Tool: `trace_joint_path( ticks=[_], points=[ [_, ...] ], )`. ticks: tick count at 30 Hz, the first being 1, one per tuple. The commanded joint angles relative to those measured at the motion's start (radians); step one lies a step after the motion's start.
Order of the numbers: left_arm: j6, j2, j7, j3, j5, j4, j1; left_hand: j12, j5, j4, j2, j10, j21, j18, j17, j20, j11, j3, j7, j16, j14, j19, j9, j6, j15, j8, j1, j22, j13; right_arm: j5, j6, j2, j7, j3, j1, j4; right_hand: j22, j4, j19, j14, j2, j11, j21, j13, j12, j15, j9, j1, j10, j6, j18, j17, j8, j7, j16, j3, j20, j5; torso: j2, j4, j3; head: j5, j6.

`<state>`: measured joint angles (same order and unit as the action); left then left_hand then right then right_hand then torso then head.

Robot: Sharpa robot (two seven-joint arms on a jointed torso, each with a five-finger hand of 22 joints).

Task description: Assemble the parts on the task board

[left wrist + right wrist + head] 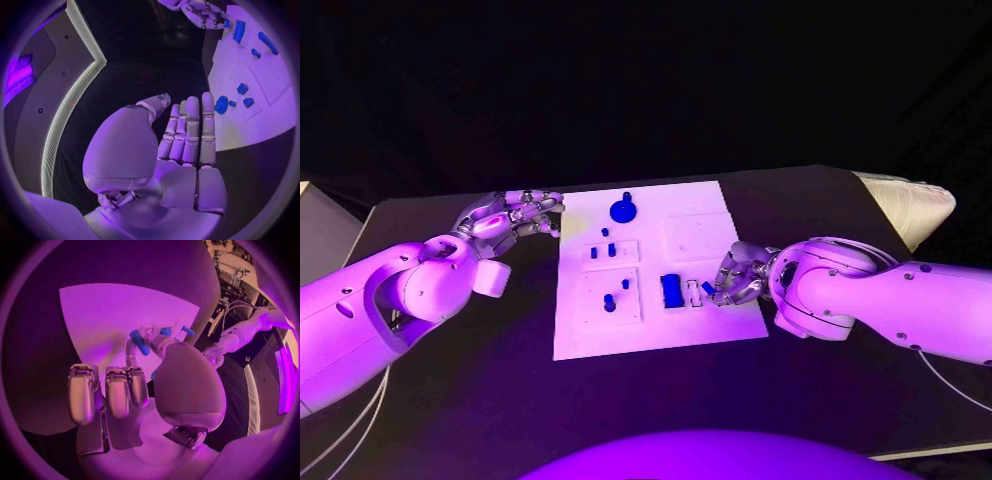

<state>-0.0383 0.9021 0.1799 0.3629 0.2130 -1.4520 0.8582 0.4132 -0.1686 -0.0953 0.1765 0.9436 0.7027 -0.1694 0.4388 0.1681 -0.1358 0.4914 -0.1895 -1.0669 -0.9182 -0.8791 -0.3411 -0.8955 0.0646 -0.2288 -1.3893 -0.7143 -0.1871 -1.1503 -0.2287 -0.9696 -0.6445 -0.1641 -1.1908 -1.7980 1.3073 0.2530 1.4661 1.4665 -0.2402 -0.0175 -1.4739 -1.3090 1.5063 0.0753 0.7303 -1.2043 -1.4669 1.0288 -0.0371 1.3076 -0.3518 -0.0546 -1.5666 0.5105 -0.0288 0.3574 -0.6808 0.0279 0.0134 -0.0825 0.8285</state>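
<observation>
The task board lies flat in the middle of the black tabletop, between the two arms. On it, at the far end, sits a round blue part with a small knob. Nearer, two raised square plates on the board's left half carry small blue pegs on the farther one and more blue pegs on the nearer one. A larger blue block stands toward the board's near right, just beside a pale upright piece.

The right hand rests over the board's right edge, next to that block. In the right wrist view a small blue cylinder is pinched at the tips of its thumb and one finger, tilted, while the other fingers curl in below. Two more small blue parts show just beyond the thumb on the board.

The left hand hovers off the board's far left corner, above bare tabletop. Its fingers lie straight and side by side with the thumb apart, holding nothing. Nothing lies between it and the board. A pale padded object sits off the tabletop's far right corner, well apart from the board.
</observation>
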Motion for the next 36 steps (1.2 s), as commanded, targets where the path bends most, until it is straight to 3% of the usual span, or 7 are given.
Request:
trace_joint_path(
  ticks=[1, 12, 36],
  points=[
    [0.016, -0.002, 0.003, 0.0, -0.001, -0.003, 0.0, 0.003, -0.003, -0.005, -0.009, -0.009, -0.003, -0.013, -0.001, 0.001, 0.001, -0.002, -0.002, 0.006, 0.0, -0.008, 0.001, 0.003, 0.006, -0.005, 0.001, 0.001, 0.001, 0.047, -0.003, 0.013, -0.013, -0.001, 0.001, 0.008, 0.239, 0.003, 0.084, 0.104, 0.0, 0.001, 0.005, -0.226, 0.001, 0.004, -0.002, 0.013, -0.076, 0.007, 0.019, 0.263, 0.004, -0.003, -0.004, -0.01, 0.002, -0.005, -0.001, 0.0005, 0.0003, -0.001, 0.0],
    [0.019, -0.001, 0.001, 0.0, 0.0, -0.004, 0.0, 0.004, -0.004, -0.005, -0.009, -0.01, -0.004, -0.013, -0.001, 0.001, 0.001, -0.001, -0.002, 0.006, 0.0, -0.009, 0.001, 0.003, 0.006, -0.005, -0.001, 0.002, 0.001, 0.052, -0.019, 0.058, -0.023, -0.002, 0.006, 0.032, 0.238, 0.029, 0.083, 0.104, 0.004, 0.0, 0.009, -0.227, 0.002, 0.004, -0.004, 0.047, -0.076, 0.016, 0.018, 0.263, 0.007, -0.002, -0.004, -0.049, 0.002, -0.009, -0.001, 0.0007, 0.0001, 0.002, 0.001],
    [0.022, 0.0, -0.003, 0.0, 0.004, -0.005, 0.0, 0.004, -0.005, -0.003, -0.013, -0.01, -0.004, -0.013, -0.001, 0.0, 0.001, 0.002, -0.002, 0.007, 0.001, -0.01, 0.001, 0.003, 0.006, -0.007, -0.007, 0.002, 0.002, 0.038, 0.009, 0.08, -0.031, -0.002, 0.007, 0.055, 0.236, 0.037, 0.082, 0.104, 0.006, 0.001, 0.015, -0.224, -0.003, 0.004, -0.005, 0.075, -0.075, 0.021, 0.017, 0.263, 0.008, -0.003, -0.004, -0.091, 0.003, -0.004, -0.001, 0.0, 0.0012, 0.009, 0.006]
  ],
)
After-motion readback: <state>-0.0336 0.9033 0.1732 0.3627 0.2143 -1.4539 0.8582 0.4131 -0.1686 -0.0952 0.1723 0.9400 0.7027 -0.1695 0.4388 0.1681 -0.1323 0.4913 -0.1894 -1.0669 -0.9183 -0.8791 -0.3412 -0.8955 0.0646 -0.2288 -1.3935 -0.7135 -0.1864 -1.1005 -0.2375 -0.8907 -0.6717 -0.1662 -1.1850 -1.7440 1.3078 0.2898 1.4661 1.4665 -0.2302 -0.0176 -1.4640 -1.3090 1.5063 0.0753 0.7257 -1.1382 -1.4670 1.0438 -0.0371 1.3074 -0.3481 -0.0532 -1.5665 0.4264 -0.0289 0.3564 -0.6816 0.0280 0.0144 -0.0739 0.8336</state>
